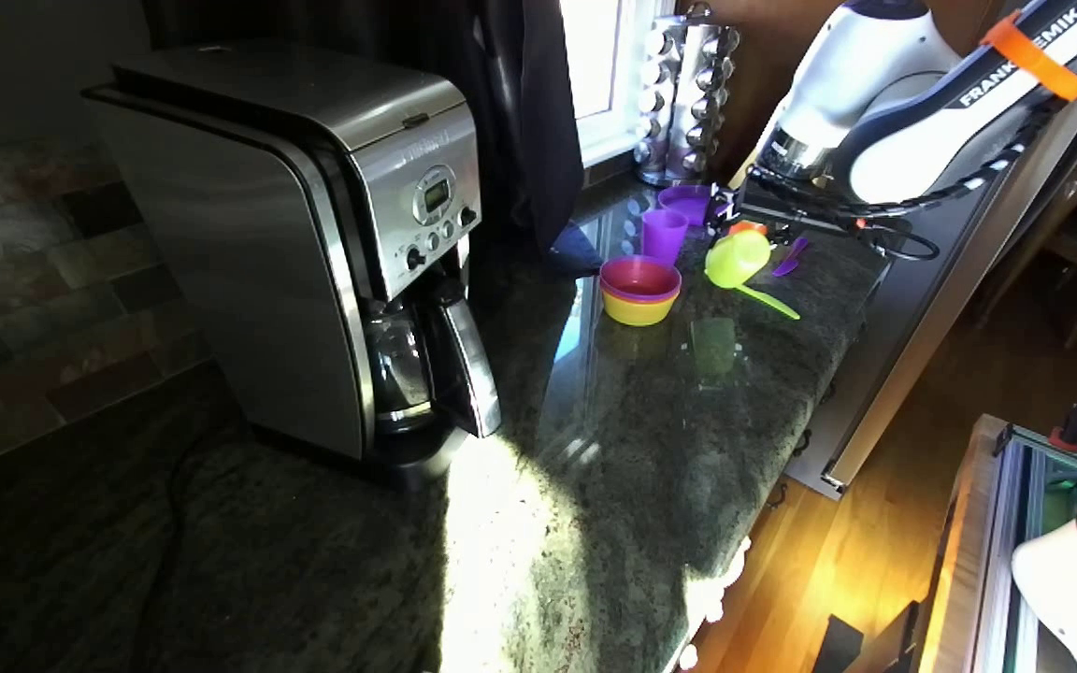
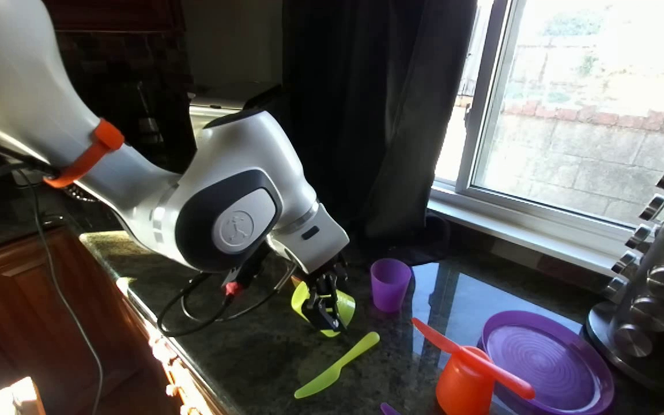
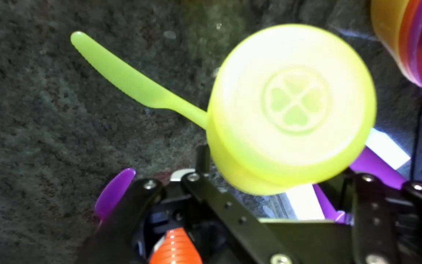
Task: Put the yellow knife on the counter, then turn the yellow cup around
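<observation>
Yellow-green, thin and flat: finding the yellow knife (image 2: 338,366) at rest on the counter (image 2: 263,349), loose and lying along its whole length in an exterior view. Counting the first half of the task as done, judging by that place alone.

Holding the yellow cup (image 3: 291,106) between the two fingers of the gripper (image 3: 270,174), clamping its wall from opposite sides. Showing a clover-like mark on its base in the wrist view; slanting rather than standing upright in both exterior views. Hanging clear of the counter, most likely, going by the gap down to an apparent reflection (image 1: 714,350) in an exterior view. Partly hiding the knife's handle in the wrist view.

Sitting, by this reckoning, somewhere within the second half: not distinguishing, from these views, a finished turn from a partial one. Leaving for later, presumably, the lowering of the cup, its settling on the counter and the release. Calling, in that case, for a landing spot away from the knife, the purple cup (image 2: 389,285) and the stacked bowls (image 1: 638,310), and for a slow parting of the fingers; risking otherwise a topple or a roll.
</observation>
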